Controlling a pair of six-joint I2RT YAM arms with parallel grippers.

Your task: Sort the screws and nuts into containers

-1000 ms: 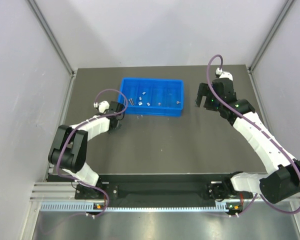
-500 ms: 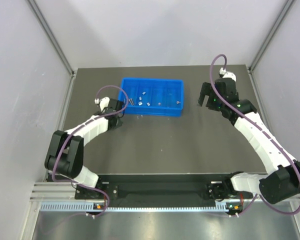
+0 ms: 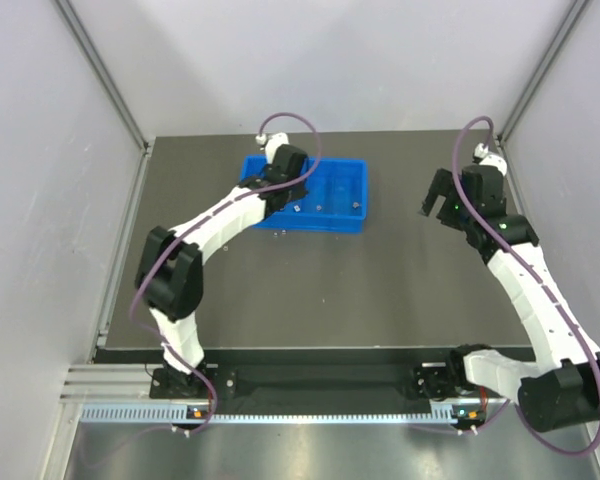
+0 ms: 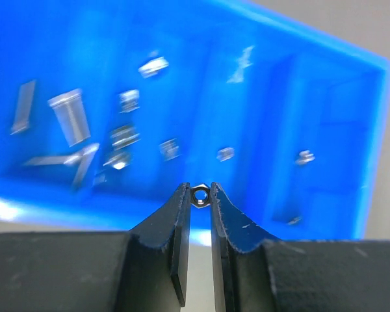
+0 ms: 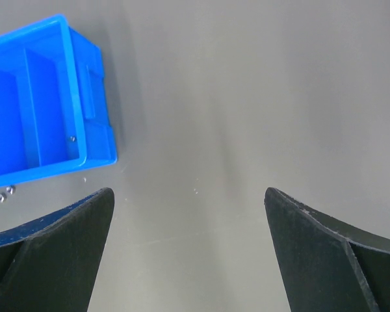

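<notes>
Now, left gripper (image 4: 199,195): narrowed onto a single nut (image 4: 199,194), pinched at the very fingertips (its hole faces the wrist camera).
Nut's place: in the air over the blue tray (image 3: 342,176), above its near wall and toward its left part; I cannot tell which compartment lies under it.
Change: a second ago this arm sat low beside the tray's left end, down at the table (image 3: 310,290); it has since lifted and swung in over the tray.
Meaning: the pick looks done and the drop is not yet made; the next move likely calls for opening over the nuts' section.
Tray contents: screws (image 4: 68,117) in the left section, smaller pieces (image 4: 123,136) further along (all blurred).
Right gripper (image 5: 188,193): jaws wide, holding nothing, hovering over the table; it has drawn further right, away from the tray.
Loose pieces (image 5: 5,193): two specks on the table just outside the tray's wall, yet to be sorted.
</notes>
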